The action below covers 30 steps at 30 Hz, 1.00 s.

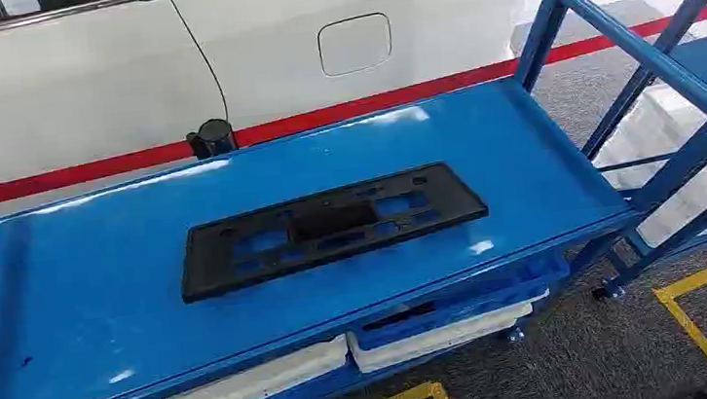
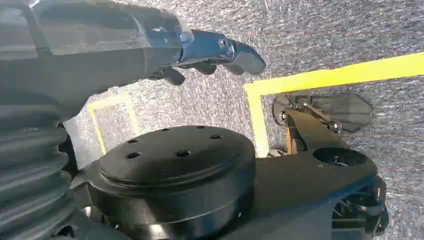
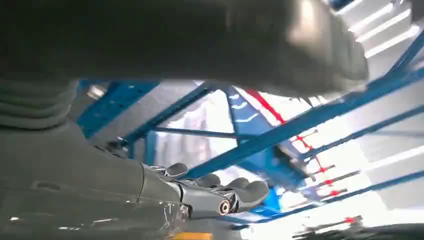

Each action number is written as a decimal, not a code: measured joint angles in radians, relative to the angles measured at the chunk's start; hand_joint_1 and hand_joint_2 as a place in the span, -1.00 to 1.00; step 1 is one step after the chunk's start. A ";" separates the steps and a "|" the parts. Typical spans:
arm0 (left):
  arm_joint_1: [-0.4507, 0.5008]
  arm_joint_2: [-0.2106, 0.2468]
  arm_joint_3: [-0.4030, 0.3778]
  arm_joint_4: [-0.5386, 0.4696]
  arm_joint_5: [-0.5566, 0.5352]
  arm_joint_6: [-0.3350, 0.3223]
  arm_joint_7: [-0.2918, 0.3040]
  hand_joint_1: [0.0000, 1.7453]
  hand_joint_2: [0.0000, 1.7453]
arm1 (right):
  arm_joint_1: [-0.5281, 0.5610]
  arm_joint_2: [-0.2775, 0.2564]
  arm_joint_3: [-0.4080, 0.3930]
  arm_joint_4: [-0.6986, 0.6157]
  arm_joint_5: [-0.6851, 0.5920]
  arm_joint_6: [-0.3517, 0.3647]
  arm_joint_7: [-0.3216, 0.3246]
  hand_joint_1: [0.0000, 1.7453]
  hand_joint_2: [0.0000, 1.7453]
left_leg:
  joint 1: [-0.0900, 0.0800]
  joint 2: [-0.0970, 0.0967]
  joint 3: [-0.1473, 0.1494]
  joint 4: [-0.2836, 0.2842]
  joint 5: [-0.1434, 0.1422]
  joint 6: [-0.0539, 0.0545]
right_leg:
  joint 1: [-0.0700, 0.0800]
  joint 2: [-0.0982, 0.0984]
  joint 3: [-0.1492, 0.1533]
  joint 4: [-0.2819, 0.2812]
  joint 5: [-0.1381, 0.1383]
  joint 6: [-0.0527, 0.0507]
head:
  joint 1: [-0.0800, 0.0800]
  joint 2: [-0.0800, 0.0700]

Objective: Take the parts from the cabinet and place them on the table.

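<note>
A flat black plastic part [image 1: 328,226] with several cut-outs lies across the middle of the blue table top [image 1: 94,283], long side running left to right. In the left wrist view my left hand [image 2: 200,47] hangs over grey carpet with its dark fingers stretched out and nothing in them. In the right wrist view my right hand [image 3: 210,192] is beside a blue rack frame [image 3: 300,120]. Its fingers lie straight, the thick thumb is apart from them, and nothing is held.
White foam blocks [image 1: 441,338] sit on the shelf under the table top. A blue rack frame [image 1: 649,54] stands at the right. Behind the table are a white car [image 1: 217,46], a red floor line and a small black cylinder [image 1: 212,137]. Yellow tape [image 1: 683,305] marks the carpet.
</note>
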 joint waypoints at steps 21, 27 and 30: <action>-0.004 0.002 0.000 0.000 -0.016 -0.009 -0.007 -1.00 1.00 | -0.166 -0.130 0.166 -0.212 1.101 0.000 0.658 -1.00 1.00 | 0.000 0.033 -0.001 -0.001 0.000 0.002 | 0.000 0.014 0.001 0.001 0.005 0.003 | 0.000 0.000; -0.008 0.005 0.000 0.000 -0.028 -0.015 0.002 -1.00 1.00 | -0.306 -0.308 0.394 -0.215 1.482 0.075 0.930 -1.00 1.00 | -0.001 0.040 0.001 -0.001 0.001 0.003 | 0.000 0.019 -0.001 0.001 0.008 0.003 | 0.000 0.000; -0.007 0.006 0.000 0.000 -0.037 -0.018 0.004 -1.00 1.00 | -0.366 -0.375 0.484 -0.217 1.548 0.142 0.991 -1.00 1.00 | -0.001 0.039 0.000 -0.001 0.001 0.003 | -0.001 0.019 -0.002 0.001 0.008 0.003 | 0.002 0.000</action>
